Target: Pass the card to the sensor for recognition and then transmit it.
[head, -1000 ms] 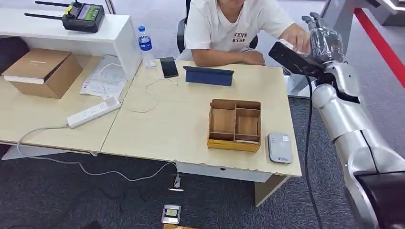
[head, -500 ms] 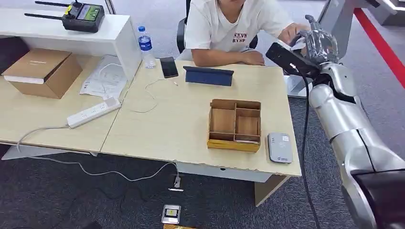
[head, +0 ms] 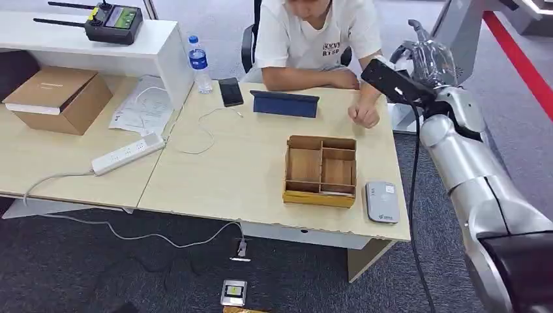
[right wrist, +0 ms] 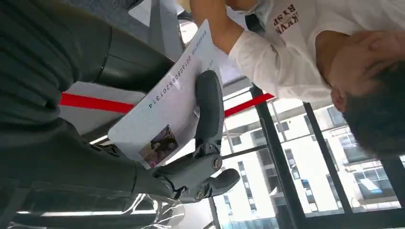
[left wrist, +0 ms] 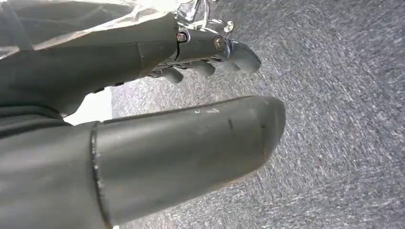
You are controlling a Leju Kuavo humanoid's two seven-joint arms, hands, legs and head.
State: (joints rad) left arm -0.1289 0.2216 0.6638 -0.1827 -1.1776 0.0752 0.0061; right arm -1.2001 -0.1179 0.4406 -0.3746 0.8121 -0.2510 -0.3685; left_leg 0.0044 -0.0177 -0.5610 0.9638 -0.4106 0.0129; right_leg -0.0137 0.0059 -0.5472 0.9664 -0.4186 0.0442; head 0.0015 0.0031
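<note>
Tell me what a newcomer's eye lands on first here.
First, the silver right arm, raised at the desk's far right corner, its robot hand holding a white card with a small photo. Next, the person in a white shirt seated behind the desk. Then the wooden tray beside the grey card sensor, near the front edge.

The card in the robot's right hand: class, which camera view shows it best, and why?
The right wrist view: the card faces the camera, printed number and small picture visible, held by the right hand. The head view shows that hand raised, the card not discernible. The left wrist view shows carpet.
</note>
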